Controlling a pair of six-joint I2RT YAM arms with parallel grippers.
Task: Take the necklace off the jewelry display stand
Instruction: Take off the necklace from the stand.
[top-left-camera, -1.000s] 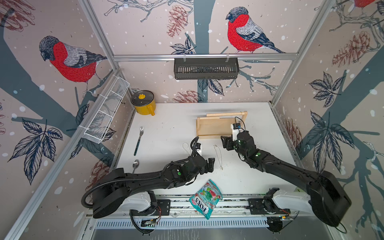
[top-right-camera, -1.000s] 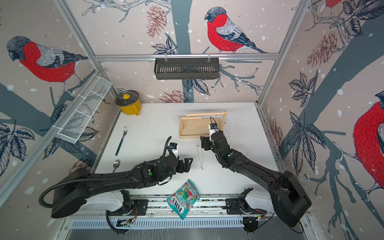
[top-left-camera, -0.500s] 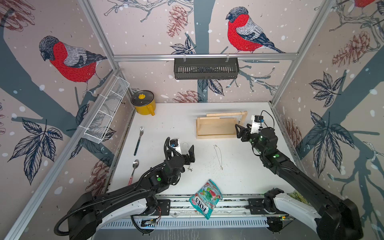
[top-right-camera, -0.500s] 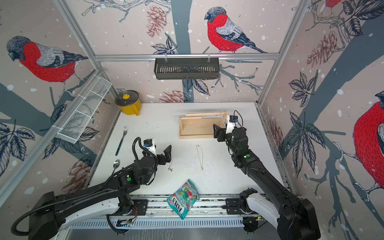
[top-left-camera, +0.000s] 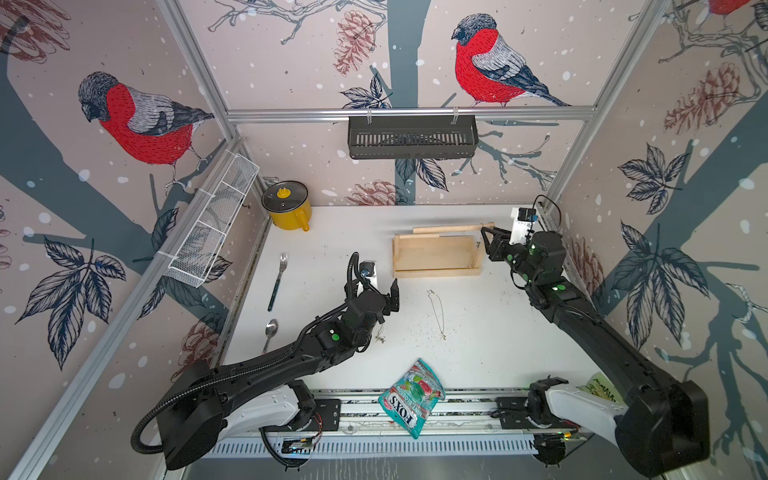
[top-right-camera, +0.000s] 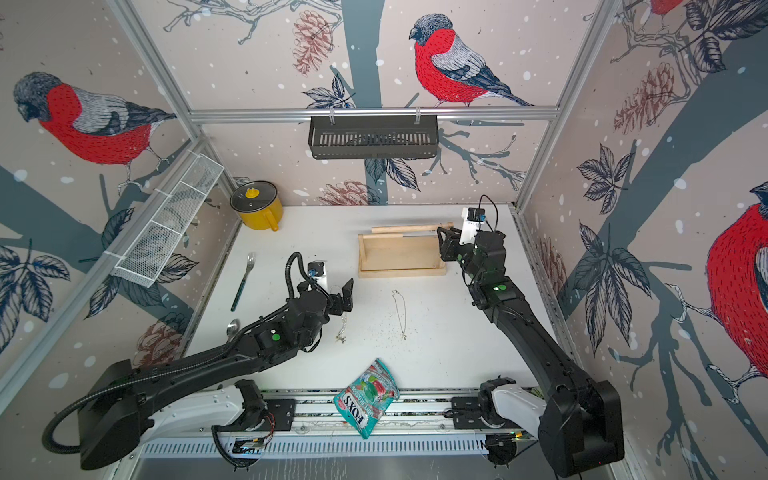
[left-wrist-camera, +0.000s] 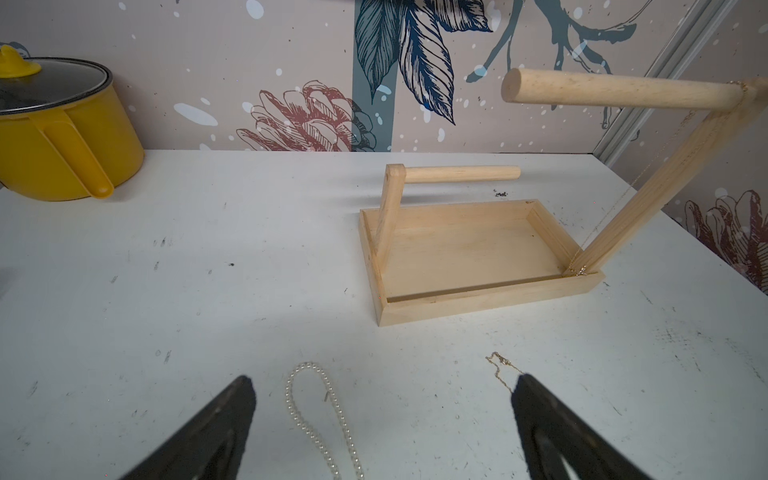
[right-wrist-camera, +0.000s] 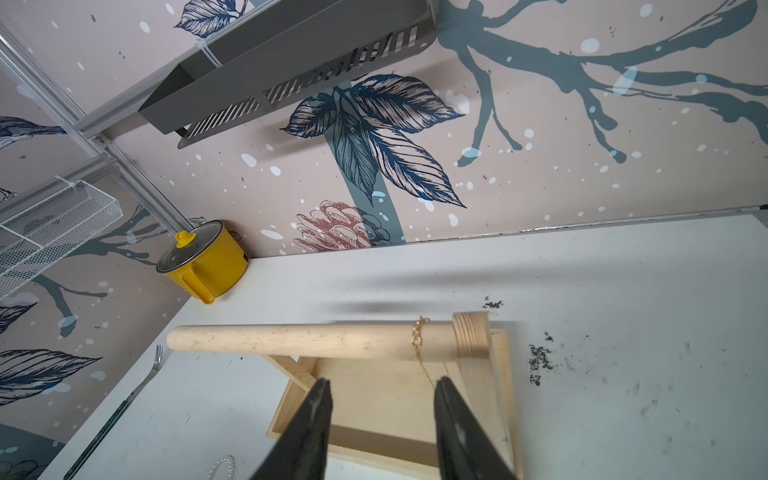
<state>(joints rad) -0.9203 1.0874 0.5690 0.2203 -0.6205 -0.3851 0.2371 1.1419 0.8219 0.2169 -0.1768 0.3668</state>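
Note:
The jewelry display stand (top-left-camera: 436, 259) of pale wood sits at the back right of the table. A thin gold necklace (right-wrist-camera: 417, 337) hangs over its upper dowel (right-wrist-camera: 291, 341), close to the tall post, and its chain drops to the tray corner (left-wrist-camera: 578, 271). My right gripper (right-wrist-camera: 382, 382) is open at that end of the dowel (top-left-camera: 485, 237), just below it, and the chain runs by one fingertip (right-wrist-camera: 442, 384). My left gripper (left-wrist-camera: 384, 382) is wide open above the table, left of the stand (top-left-camera: 384, 296), and holds nothing.
A pearl necklace (left-wrist-camera: 316, 409) and a second gold chain (top-left-camera: 436, 311) lie on the table in front of the stand. A yellow pot (top-left-camera: 286, 205), a fork (top-left-camera: 277, 282), a spoon (top-left-camera: 270, 332) and a candy bag (top-left-camera: 413, 395) are also there.
My right arm has swung from the front of the stand to its right end, and its jaws have narrowed. My left arm has drawn back to the left, away from the loose chain.

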